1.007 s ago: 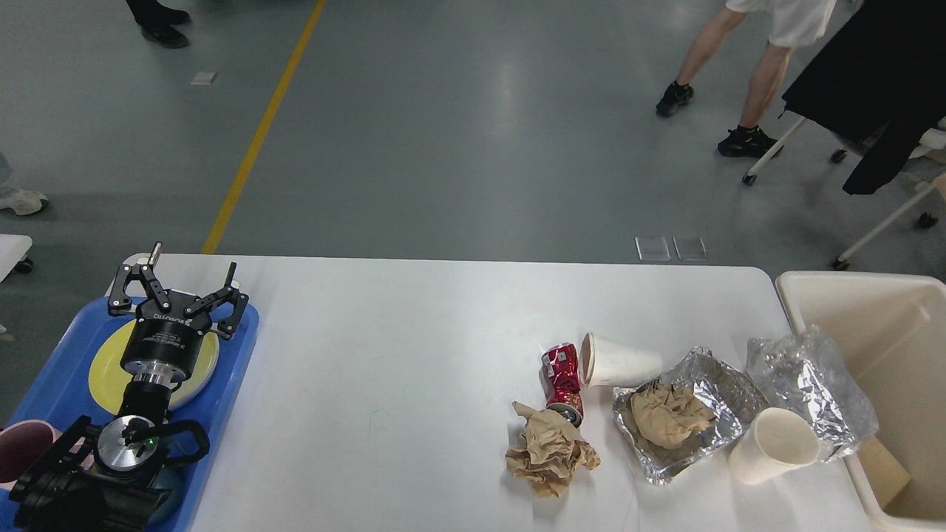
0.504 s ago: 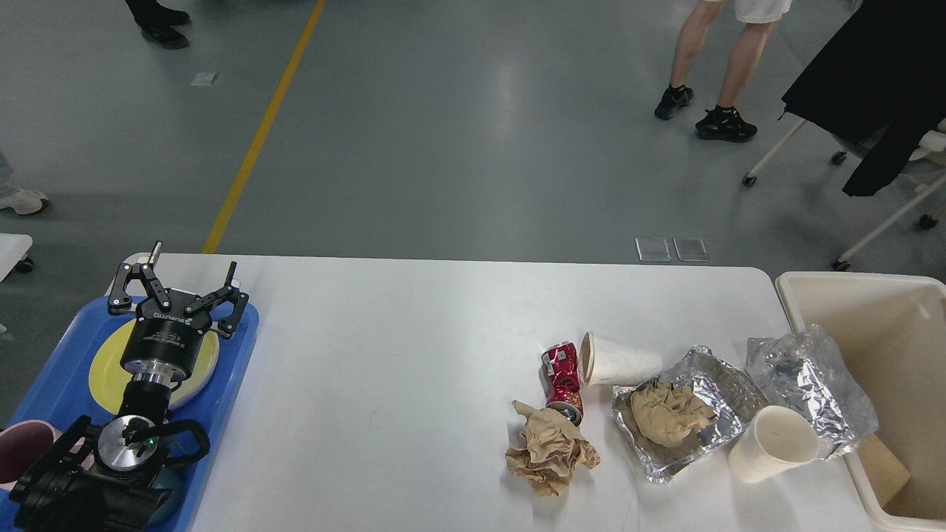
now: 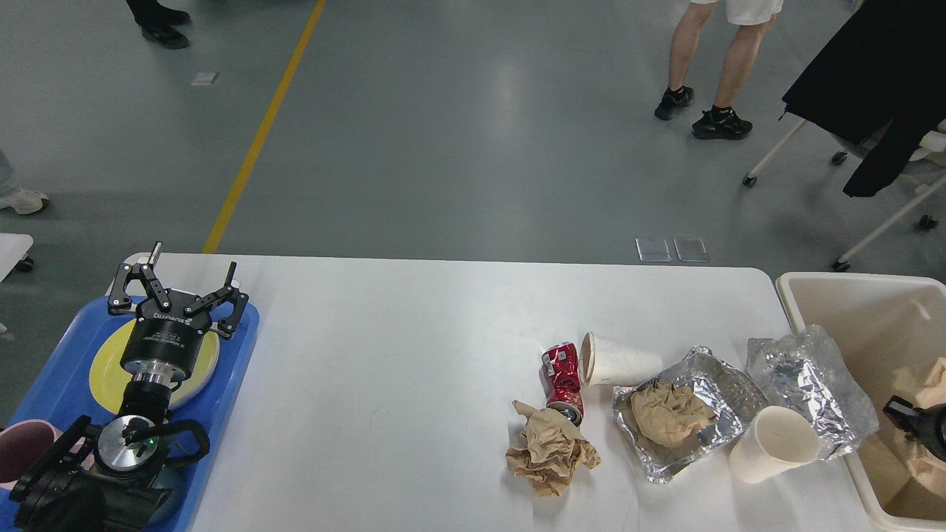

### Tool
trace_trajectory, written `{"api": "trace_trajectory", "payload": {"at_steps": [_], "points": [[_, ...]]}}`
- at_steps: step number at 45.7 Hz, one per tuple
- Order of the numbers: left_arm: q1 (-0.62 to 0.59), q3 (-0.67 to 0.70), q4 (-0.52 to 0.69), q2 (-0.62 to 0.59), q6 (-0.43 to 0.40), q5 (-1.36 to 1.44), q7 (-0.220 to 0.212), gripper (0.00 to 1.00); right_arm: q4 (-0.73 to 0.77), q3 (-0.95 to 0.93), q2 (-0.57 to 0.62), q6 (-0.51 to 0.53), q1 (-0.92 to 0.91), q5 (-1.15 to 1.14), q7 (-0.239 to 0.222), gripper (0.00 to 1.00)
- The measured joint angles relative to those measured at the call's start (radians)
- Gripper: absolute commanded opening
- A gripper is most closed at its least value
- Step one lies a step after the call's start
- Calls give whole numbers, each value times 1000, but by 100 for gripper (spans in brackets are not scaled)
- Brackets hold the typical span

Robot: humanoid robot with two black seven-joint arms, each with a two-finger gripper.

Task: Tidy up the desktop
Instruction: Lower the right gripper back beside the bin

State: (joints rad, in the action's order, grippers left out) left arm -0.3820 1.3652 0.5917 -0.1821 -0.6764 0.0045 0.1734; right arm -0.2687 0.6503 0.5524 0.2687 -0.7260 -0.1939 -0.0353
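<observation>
The desktop (image 3: 414, 369) stretched across the middle of my view, white and broad, with the blue tray (image 3: 52, 362) at its left end and the cream bin (image 3: 828, 288) just beside its right end. What had changed in the last second was on the right: my right gripper (image 3: 916, 425) had come into view at the frame's edge, inside the bin, with brown crumpled paper (image 3: 920, 377) showing around it where none showed before. Only a dark sliver of that gripper was visible, so I could not tell whether it was released or clenched. My guess was that one piece of rubbish was being dropped off.

My left gripper (image 3: 175, 284) had not moved; it hung over the yellow plate (image 3: 103, 369) on the tray, fingers spread and holding nothing.

The clutter on the table's right part lay as it had: a crushed red can (image 3: 563, 375), a tipped white paper cup (image 3: 617, 360) touching it, a brown paper wad (image 3: 548, 451) just in front, a foil tray (image 3: 728, 403) with more paper in it, loose foil (image 3: 805, 384) and another cup (image 3: 774, 443). I judged the tidying far from done.
</observation>
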Motion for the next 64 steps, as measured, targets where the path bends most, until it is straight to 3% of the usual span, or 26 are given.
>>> {"api": "trace_trajectory", "payload": {"at_steps": [20, 45, 46, 47, 48, 52, 64], "points": [[0, 0, -1, 0, 0, 0, 0, 97, 44, -50, -69, -128, 130, 2, 2, 0], [0, 0, 0, 0, 0, 0, 0, 97, 130, -46, -129, -207, 197, 0, -17, 0], [0, 0, 0, 0, 0, 0, 0, 97, 131, -45, -131, -208, 200, -1, -17, 12], [0, 0, 0, 0, 0, 0, 0, 97, 132, -43, -132, -209, 203, -2, -18, 36], [0, 0, 0, 0, 0, 0, 0, 97, 132, -43, -133, -209, 206, -2, -18, 51], [0, 0, 0, 0, 0, 0, 0, 97, 135, -44, -132, -222, 212, -2, -18, 97], [0, 0, 0, 0, 0, 0, 0, 97, 129, -47, -131, -269, 214, 0, -15, 100]]}}
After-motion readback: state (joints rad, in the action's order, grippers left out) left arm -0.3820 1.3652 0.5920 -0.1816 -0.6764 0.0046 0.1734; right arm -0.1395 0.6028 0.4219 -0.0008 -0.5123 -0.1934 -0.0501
